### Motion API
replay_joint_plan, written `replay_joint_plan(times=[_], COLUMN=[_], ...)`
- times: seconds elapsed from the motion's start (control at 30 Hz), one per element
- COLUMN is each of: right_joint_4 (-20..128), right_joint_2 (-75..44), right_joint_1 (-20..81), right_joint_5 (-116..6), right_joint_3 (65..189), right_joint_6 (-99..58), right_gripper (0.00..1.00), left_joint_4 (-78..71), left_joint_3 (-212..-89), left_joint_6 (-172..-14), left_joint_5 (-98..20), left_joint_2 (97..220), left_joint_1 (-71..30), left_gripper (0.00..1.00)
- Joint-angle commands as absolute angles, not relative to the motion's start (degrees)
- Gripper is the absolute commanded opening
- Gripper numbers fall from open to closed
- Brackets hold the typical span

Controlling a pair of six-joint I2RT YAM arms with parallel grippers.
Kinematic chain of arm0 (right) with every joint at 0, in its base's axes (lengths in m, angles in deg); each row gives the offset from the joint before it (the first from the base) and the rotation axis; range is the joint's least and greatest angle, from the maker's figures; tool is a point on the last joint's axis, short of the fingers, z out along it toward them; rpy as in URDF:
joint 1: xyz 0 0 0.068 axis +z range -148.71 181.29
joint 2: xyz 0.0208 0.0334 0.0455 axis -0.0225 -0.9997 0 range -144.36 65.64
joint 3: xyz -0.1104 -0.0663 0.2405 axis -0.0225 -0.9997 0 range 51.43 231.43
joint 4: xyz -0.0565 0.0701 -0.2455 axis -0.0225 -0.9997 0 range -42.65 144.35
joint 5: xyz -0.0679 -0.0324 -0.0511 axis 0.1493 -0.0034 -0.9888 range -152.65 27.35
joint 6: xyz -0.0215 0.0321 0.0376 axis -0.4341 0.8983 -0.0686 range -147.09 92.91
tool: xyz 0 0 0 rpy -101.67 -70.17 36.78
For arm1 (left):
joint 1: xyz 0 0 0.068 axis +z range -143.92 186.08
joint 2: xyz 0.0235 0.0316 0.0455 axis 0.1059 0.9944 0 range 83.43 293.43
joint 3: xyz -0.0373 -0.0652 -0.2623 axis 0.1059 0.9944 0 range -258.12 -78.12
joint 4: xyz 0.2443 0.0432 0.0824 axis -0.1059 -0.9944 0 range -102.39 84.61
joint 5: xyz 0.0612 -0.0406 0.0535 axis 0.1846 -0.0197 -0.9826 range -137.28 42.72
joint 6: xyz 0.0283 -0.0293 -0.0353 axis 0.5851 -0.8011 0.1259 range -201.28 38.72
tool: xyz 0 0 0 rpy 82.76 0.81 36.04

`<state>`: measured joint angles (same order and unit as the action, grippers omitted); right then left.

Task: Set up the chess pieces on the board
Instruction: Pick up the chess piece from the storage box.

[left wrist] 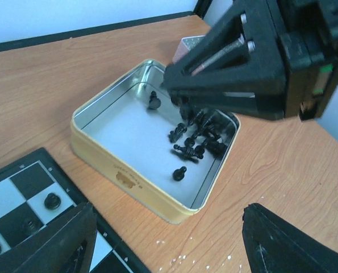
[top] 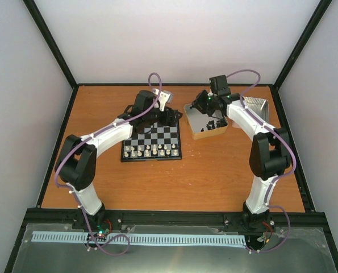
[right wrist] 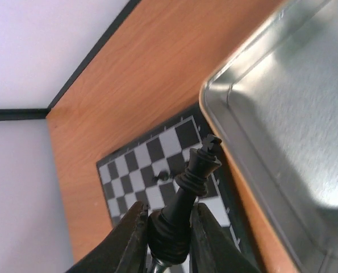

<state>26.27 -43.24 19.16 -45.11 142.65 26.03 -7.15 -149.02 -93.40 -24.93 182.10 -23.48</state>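
The board [top: 157, 136] lies mid-table, with cream pieces [top: 151, 151] along its near rows. Several black chess pieces [left wrist: 197, 139] lie in a yellow-rimmed tin [left wrist: 129, 176] just right of the board. My right gripper [right wrist: 169, 222] is shut on a black king [right wrist: 197, 170] and holds it in the air above the tin's left edge and the board [right wrist: 140, 170]. In the top view it [top: 205, 105] hangs over the tin [top: 198, 133]. My left gripper [left wrist: 169, 239] is open and empty, high over the wood between board corner [left wrist: 21, 187] and tin. It [top: 167, 116] sits at the board's far right corner.
A second, silver tin [top: 258, 105] stands at the back right. A few black pieces [left wrist: 52, 200] stand on the board's far corner squares. The right arm's gripper body [left wrist: 225, 68] hangs close above the tin in the left wrist view. Walls enclose the table.
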Motion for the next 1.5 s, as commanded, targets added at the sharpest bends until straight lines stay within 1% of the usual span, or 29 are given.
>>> replay_joint_plan(times=[0.0, 0.23, 0.33, 0.4, 0.57, 0.73, 0.83, 0.87, 0.97, 1.1, 1.23, 1.3, 1.4, 1.43, 1.47], right_joint_4=[29.41, 30.58, 32.56, 32.94, 33.07, 32.98, 33.12, 33.16, 33.27, 33.34, 33.47, 33.56, 33.23, 32.90, 32.45], right_joint_2=[-40.06, -39.02, -39.13, -39.28, -39.26, -39.14, -39.13, -39.21, -39.38, -39.72, -40.05, -40.01, -40.36, -40.55, -40.66], right_joint_1=[18.95, 18.46, 18.07, 17.99, 17.90, 17.88, 17.89, 17.88, 17.83, 17.82, 17.67, 17.52, 17.54, 17.54, 17.55], right_joint_5=[-36.94, -35.08, -33.23, -32.36, -31.32, -31.54, -31.92, -32.08, -32.44, -32.37, -32.29, -32.30, -32.37, -32.78, -33.60], right_joint_3=[136.74, 134.00, 132.64, 132.39, 131.54, 131.07, 130.88, 130.94, 131.06, 131.10, 131.50, 131.58, 131.99, 132.18, 132.47], right_joint_6=[36.00, 39.19, 41.42, 42.03, 42.60, 42.16, 42.17, 42.10, 42.07, 42.24, 42.57, 42.55, 41.78, 41.10, 39.84], right_gripper=[0.17, 0.17, 0.17, 0.17, 0.17, 0.17, 0.17, 0.17, 0.17, 0.17, 0.17, 0.17, 0.18, 0.19, 0.20], left_joint_4=[-0.44, 5.53, 6.07, 6.50, 4.39, 3.18, 1.83, 1.62, 1.19, 0.76, 0.69, 0.99, 0.73, 0.53, 0.05], left_joint_3=[-153.01, -152.93, -153.01, -153.35, -158.27, -161.06, -162.55, -162.47, -161.80, -160.89, -160.21, -160.06, -160.70, -160.78, -160.75], left_joint_6=[-92.14, -95.54, -95.74, -96.07, -97.61, -98.15, -97.88, -97.74, -97.46, -97.39, -97.55, -97.49, -97.45, -97.09, -96.69], left_joint_5=[-20.71, -15.73, -15.38, -15.46, -15.95, -18.19, -18.28, -18.10, -18.09, -17.44, -17.05, -17.03, -16.70, -16.69, -16.82], left_joint_2=[185.22, 188.80, 190.30, 191.61, 195.62, 197.49, 198.45, 198.71, 198.83, 198.57, 198.43, 198.39, 198.64, 198.65, 198.59], left_joint_1=[-24.14, -25.04, -26.04, -26.57, -26.71, -26.71, -26.71, -26.71, -26.71, -26.70, -26.71, -26.71, -26.71, -26.71, -26.71], left_gripper=[0.72, 0.64, 0.62, 0.60, 0.42, 0.33, 0.21, 0.19, 0.19, 0.26, 0.25, 0.19, 0.04, 0.01, 0.01])
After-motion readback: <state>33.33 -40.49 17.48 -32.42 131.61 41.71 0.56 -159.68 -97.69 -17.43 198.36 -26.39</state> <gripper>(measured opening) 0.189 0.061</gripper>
